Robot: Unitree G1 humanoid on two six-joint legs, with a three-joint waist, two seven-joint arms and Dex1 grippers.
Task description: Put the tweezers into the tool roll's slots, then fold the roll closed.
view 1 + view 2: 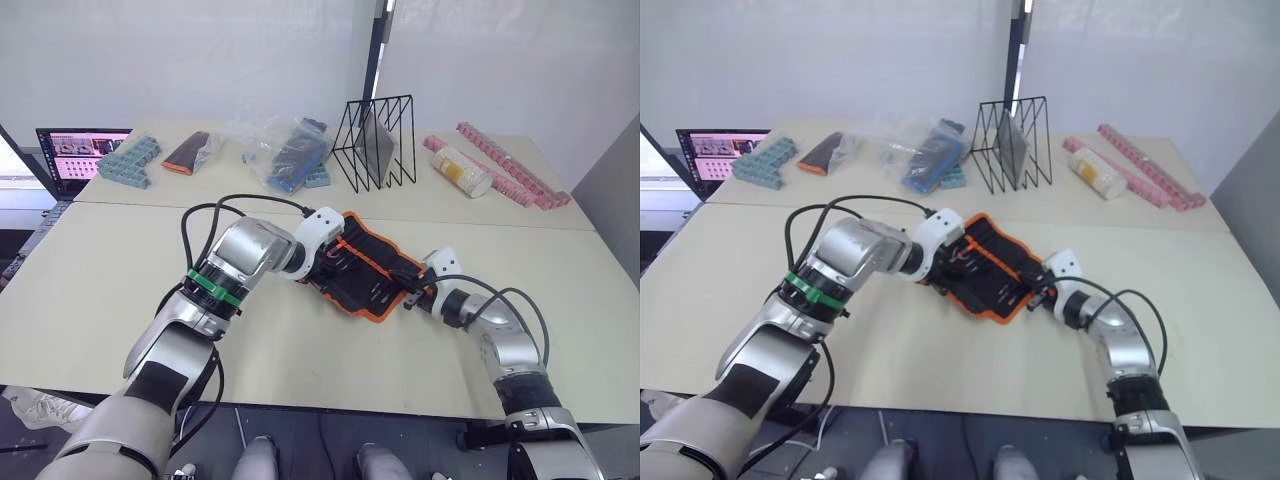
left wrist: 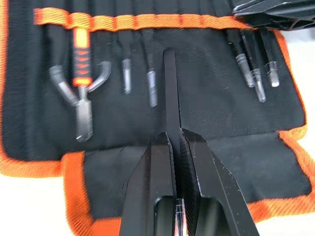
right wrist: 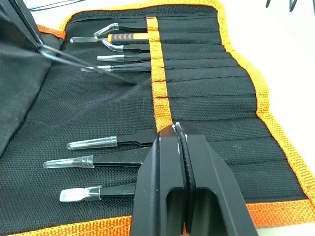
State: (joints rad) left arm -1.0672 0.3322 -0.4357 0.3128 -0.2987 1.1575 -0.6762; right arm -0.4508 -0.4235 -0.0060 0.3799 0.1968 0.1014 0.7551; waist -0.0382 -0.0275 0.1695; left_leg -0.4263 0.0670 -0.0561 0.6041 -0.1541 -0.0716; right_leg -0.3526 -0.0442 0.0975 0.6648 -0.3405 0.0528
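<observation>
Loading the tweezers is the step in hand, and it looks nearly done. The tool roll (image 1: 365,265) lies open and flat near the middle of the table (image 1: 90,290), running diagonally from far-left to near-right. Several tweezers (image 3: 106,160) with clear tip caps already sit under its orange band (image 3: 158,83), some at one end, three at the other, with empty slots between.

The left gripper (image 2: 173,147) hovers over the near-left edge of the roll, fingers pinched shut on one black tweezer (image 2: 171,88), whose blunt back end reaches across the fabric toward the orange band. The right gripper (image 3: 179,152) rests at the near-right end of the roll, its fingers closed together with nothing visibly between them; whether it presses the cloth down I cannot tell.

Next, I judge, the held tweezer must be lined up with a free slot in the middle and slid under the band, keeping it flat and straight so the back end does not snag the fabric. The flap (image 2: 162,187) along the near edge stays to be folded once all are seated.
</observation>
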